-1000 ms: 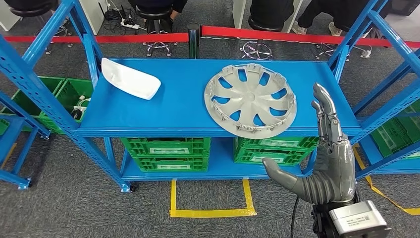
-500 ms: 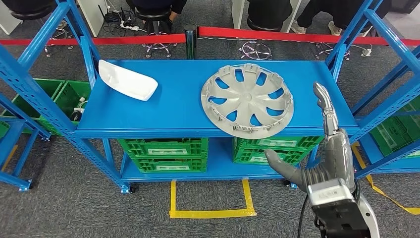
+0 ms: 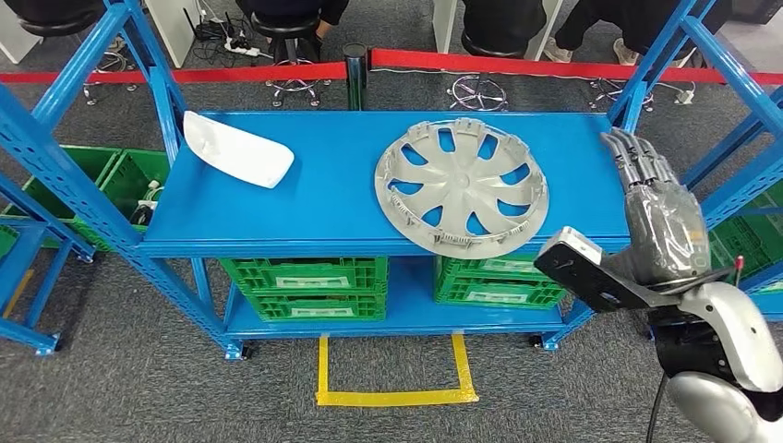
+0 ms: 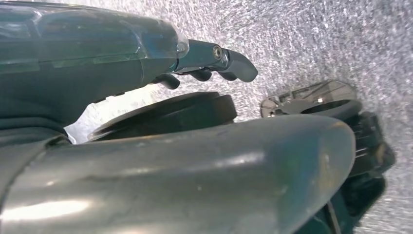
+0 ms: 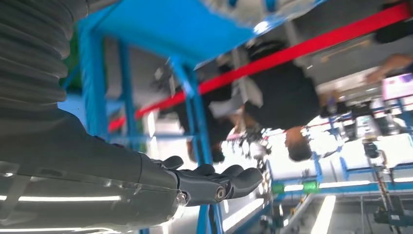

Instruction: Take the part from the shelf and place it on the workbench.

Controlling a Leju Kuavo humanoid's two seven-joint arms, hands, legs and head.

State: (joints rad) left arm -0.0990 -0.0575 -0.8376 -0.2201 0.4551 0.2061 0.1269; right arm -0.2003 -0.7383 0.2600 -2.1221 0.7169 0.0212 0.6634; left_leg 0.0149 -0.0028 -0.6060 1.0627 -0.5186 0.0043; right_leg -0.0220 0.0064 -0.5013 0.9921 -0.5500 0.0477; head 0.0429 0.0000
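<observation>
A grey wheel cover (image 3: pixel 462 185) lies flat on the blue shelf's top board (image 3: pixel 332 198), right of the middle, its near rim reaching the front edge. A white curved part (image 3: pixel 237 148) lies at the board's back left. My right hand (image 3: pixel 654 214) is raised at the shelf's right end, to the right of the wheel cover and apart from it, back of the hand toward the camera, fingers (image 3: pixel 633 152) stretched forward, holding nothing. The right wrist view shows the same hand (image 5: pixel 146 183) with empty fingers. My left hand (image 4: pixel 92 56) hangs over grey floor, holding nothing.
Blue shelf uprights (image 3: pixel 651 65) stand close beside my right hand. Green crates (image 3: pixel 309 286) fill the lower shelf. A red barrier tape (image 3: pixel 517 63) and stools with seated people run behind the shelf. Yellow floor tape (image 3: pixel 392 397) marks a square in front.
My right hand has sunk a little, moved to the right end of the top board and turned its back upward. The wheel cover and white part have not moved.
</observation>
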